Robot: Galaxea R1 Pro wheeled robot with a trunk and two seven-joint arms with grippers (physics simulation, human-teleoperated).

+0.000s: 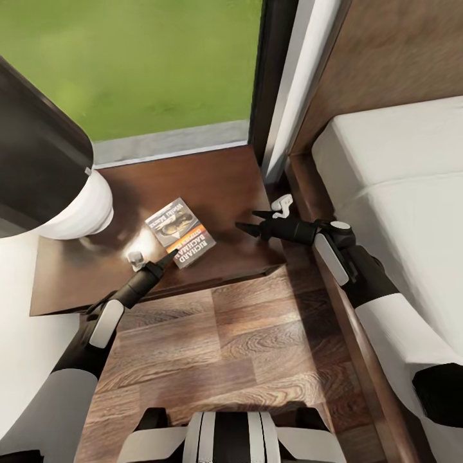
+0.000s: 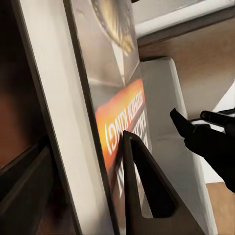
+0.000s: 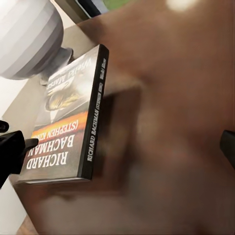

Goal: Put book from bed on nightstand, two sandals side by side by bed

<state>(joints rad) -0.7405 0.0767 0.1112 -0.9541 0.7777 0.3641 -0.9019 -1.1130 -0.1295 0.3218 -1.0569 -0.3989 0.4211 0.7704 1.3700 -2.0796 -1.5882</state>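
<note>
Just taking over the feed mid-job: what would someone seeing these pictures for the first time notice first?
The thin dark paperback book with its orange-red band is propped up on the dark-brown wooden nightstand, beside a white ribbed lamp base. The left gripper sits at the book's near edge, while the right gripper, open, hovers over the nightstand's bed side. The light-grey mattress fills the right.

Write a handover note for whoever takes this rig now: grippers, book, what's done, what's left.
Left gripper: fingers at the book's near edge, grip unclear.
Right gripper: open, empty, above the nightstand beside the bed.
Book is propped up on the nightstand by the lamp, so that step isn't done yet.
Left: lay the book flat, pull both arms back, then set the two sandals side by side next to the bed.
</note>
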